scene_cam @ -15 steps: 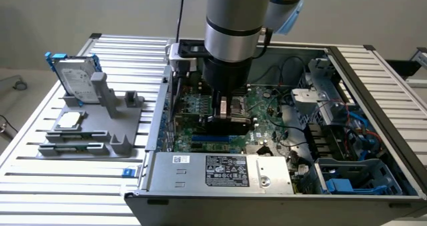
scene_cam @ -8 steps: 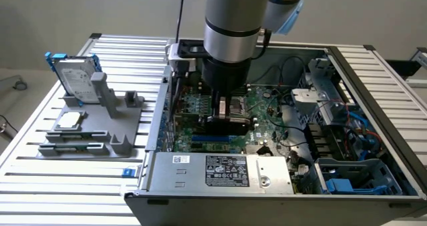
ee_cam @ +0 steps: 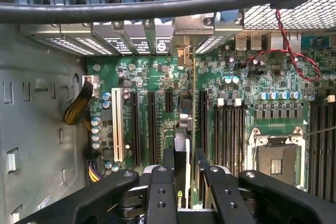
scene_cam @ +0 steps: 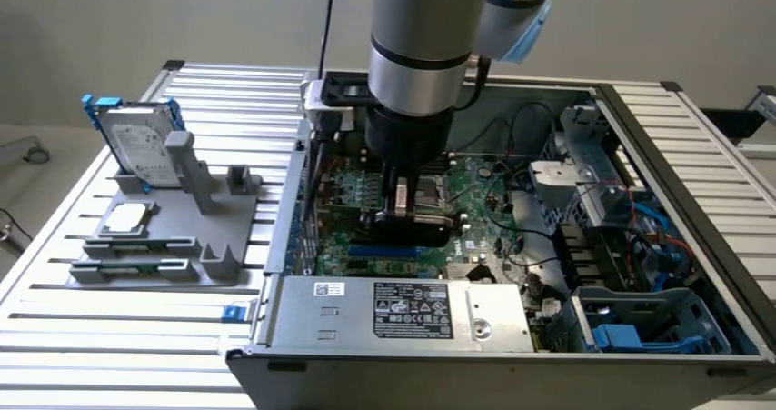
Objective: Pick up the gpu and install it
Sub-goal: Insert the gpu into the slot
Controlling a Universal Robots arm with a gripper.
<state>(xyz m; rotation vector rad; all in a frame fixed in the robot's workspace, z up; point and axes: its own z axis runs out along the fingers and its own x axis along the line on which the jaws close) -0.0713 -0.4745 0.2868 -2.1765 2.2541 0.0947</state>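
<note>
Slatted metal table (scene_cam: pixel 85 337) carried an open computer case (scene_cam: pixel 728 274) and, toward the exterior view's left, a grey fixture (scene_cam: pixel 213 196) with a hard drive (scene_cam: pixel 136 142) standing upright in a blue frame. The arm (scene_cam: pixel 419 46) reached straight down into the case, the gripper (scene_cam: pixel 410 201) low over the motherboard (scene_cam: pixel 485 192) with the gpu (scene_cam: pixel 424 228) under it as a dark block. A labelled power supply (scene_cam: pixel 401 308) sat at the case's near edge. In the wrist view a black cable (ee_cam: pixel 157 8) crossed in front of the case's rear wall. The gripper (ee_cam: pixel 184 157) had its jaws clamped on the gpu (ee_cam: pixel 182 124), one of the fingers (ee_cam: pixel 167 163) on each face. The card stood on edge, seen edge-on, among the black expansion slots (ee_cam: pixel 137 129) and beside the white slot (ee_cam: pixel 116 129). Couldn't tell whether it was seated. The empty CPU socket (ee_cam: pixel 276 161) lay near, a red wire (ee_cam: pixel 294 56) beyond it.
</note>
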